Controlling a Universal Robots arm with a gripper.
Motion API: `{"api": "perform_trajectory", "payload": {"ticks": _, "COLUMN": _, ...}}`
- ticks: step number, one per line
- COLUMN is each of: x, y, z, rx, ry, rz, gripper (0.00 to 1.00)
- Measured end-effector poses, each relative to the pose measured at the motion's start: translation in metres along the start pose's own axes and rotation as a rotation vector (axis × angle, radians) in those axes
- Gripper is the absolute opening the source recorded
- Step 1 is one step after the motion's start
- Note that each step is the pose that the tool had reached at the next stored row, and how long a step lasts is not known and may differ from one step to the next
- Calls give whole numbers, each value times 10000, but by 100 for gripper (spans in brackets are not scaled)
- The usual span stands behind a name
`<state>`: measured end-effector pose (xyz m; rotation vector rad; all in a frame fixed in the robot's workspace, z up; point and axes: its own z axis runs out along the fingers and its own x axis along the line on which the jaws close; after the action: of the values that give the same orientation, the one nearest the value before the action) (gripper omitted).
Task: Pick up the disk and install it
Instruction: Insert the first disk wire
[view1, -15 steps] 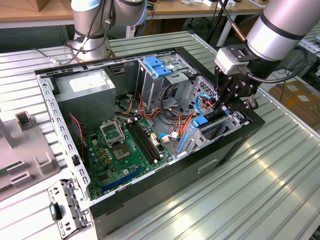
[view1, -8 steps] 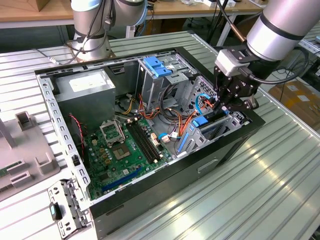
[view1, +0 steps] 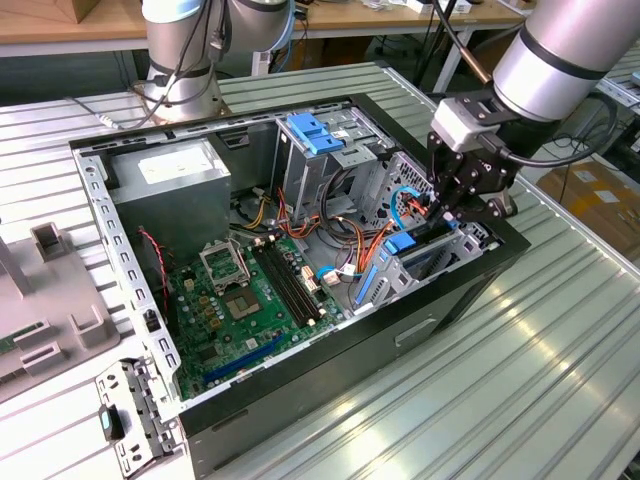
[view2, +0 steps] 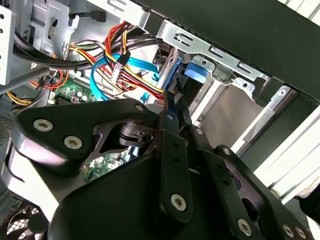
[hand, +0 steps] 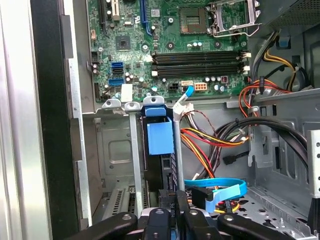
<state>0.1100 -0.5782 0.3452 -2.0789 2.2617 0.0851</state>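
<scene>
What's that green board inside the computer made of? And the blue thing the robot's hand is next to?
The green board looks like a hard circuit board with a shiny green coat, dotted with small metal and black parts. The blue piece looks like smooth matte plastic: it has an even colour and no shine. It sits in a grey cage that looks like bare sheet metal, dull and stamped. The hand looks black.

In the second wrist view, the black end effector (view2: 172, 107) reached into the open computer case (view2: 260, 35), its fingers (view2: 170, 112) drawn close together on the thin edge of the disk (view2: 172, 82). A blue tab (view2: 196, 71) sat beside a metal bracket (view2: 200, 47). Red, yellow and blue cables (view2: 120, 65) crossed above the green motherboard (view2: 75, 93).
</scene>
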Motion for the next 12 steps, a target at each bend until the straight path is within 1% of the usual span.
{"api": "perform_trajectory", "payload": {"ticks": 2, "x": -4, "y": 0, "z": -15, "rx": 0, "ry": -8, "rz": -1, "gripper": 16}}
{"api": "perform_trajectory", "payload": {"ticks": 4, "x": -8, "y": 0, "z": -36, "rx": 0, "ry": -1, "rz": -1, "gripper": 16}}
{"api": "perform_trajectory", "payload": {"ticks": 8, "x": -16, "y": 0, "z": -33, "rx": -4, "ry": -40, "rz": 0, "gripper": 16}}
{"api": "perform_trajectory", "payload": {"ticks": 12, "x": -16, "y": -8, "z": -29, "rx": -15, "ry": -44, "rz": -68, "gripper": 16}}
